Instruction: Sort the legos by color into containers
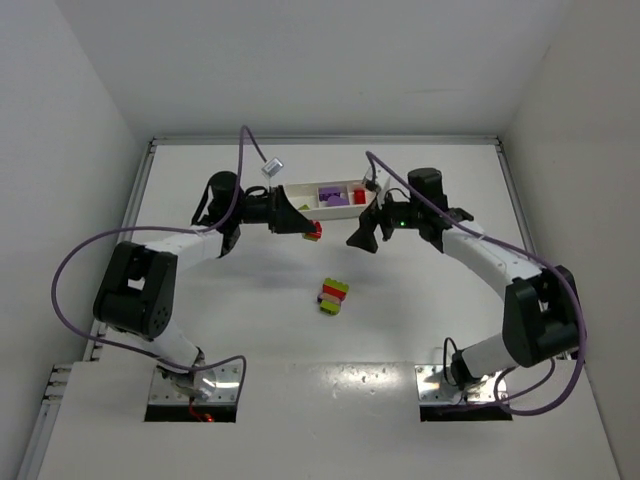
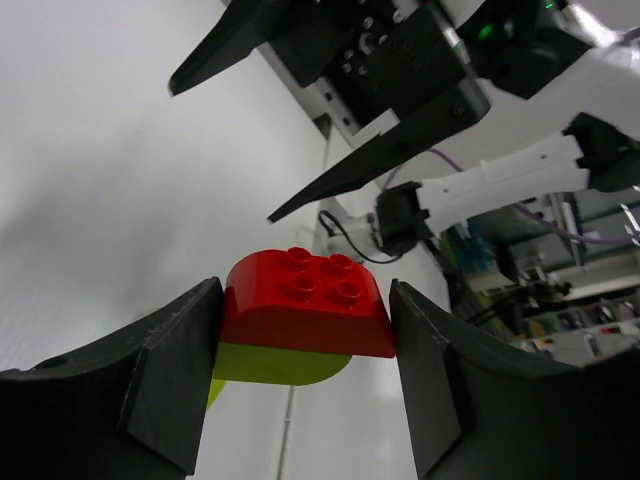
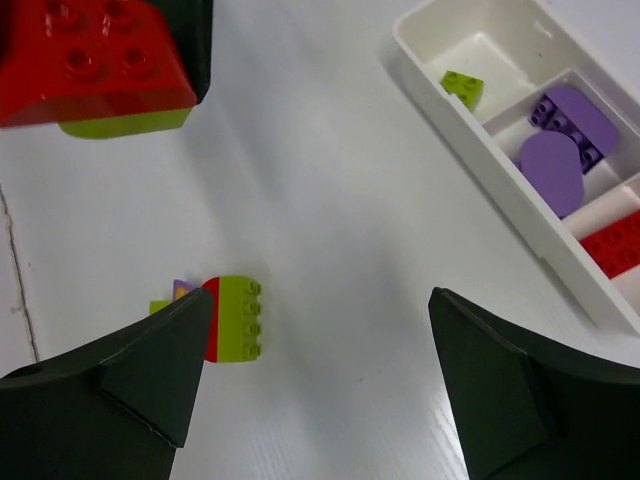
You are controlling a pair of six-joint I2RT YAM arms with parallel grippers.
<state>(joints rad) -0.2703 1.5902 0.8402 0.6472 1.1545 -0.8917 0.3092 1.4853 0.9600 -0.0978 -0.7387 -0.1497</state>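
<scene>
Jaws of the left gripper [image 1: 305, 228] clench a red brick [image 2: 305, 300] stacked on a lime green brick [image 2: 280, 365], while the right gripper [image 3: 320, 300] is spread wide, grasping nothing.

Top view: high, above and behind the arm bases, looking down and forward, far enough to take in the whole table [image 1: 250, 310]. Left wrist view: very close and low, almost level across the table, sighting between the left fingers [image 2: 170, 370] at the right gripper [image 2: 220, 155]; the red brick [image 2: 305, 300] fills the centre. Right wrist view: close, angled steeply down past the right fingers [image 3: 130, 360]. Shared: red brick in all three; tray [image 3: 478, 150] and loose bricks [image 3: 228, 318] in top and right wrist views.
</scene>
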